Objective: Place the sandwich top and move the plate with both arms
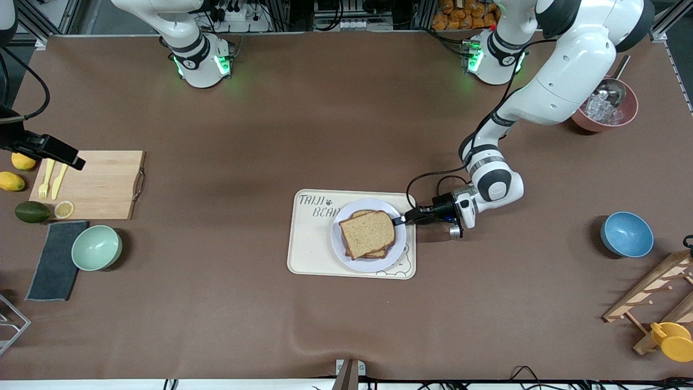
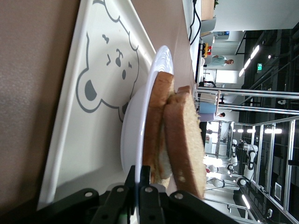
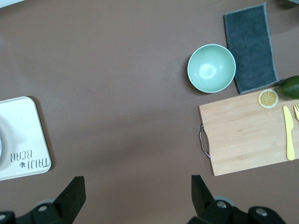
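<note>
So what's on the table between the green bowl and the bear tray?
Nothing. In the right wrist view, only bare brown table lies between the green bowl and the bear tray. The front view shows the same.

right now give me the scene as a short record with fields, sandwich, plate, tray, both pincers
sandwich top: lies on the stacked sandwich, on the plate
plate: on the bear-print tray, rim gripped at the edge toward the left arm's end
tray: flat on the table, near the middle
left pincer: shut on the plate rim, low at the tray
right pincer: open, holding nothing, up over the cutting board end of the table
</note>
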Robot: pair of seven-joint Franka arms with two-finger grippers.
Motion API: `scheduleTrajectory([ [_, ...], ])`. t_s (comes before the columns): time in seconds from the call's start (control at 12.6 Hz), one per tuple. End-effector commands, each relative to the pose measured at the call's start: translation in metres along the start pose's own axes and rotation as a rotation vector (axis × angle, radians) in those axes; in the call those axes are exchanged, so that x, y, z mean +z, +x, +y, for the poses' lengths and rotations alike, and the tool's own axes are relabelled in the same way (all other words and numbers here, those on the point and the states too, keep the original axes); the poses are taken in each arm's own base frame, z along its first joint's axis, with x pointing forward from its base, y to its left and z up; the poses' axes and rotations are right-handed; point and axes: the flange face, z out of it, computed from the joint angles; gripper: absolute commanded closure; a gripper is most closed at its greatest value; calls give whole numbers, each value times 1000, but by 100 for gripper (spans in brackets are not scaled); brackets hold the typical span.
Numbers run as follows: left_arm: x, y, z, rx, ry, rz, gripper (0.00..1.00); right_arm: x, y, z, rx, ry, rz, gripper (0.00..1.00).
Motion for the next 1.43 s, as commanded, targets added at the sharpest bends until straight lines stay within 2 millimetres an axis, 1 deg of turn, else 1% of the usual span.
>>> scheduleTrajectory([
  [0.0,4,1,-7,-13,37,-3,1,-3,-2,3,14,-21,2,0],
  [0.16,2,1,-7,-2,100,19,0,-3,-2,3,16,-21,2,0],
  [0.56,3,7,-3,7,98,26,0,-3,-2,2,17,-15,1,0],
  [0.88,0,7,-6,4,100,29,0,0,0,4,21,-14,-1,0],
  [1.04,1,10,3,-15,94,34,0,-1,0,4,21,-15,-2,0],
  [1.11,0,12,10,-29,89,37,0,-1,0,4,22,-15,-2,0],
  [1.35,4,13,16,-44,82,36,0,1,0,5,24,-17,-7,0],
])
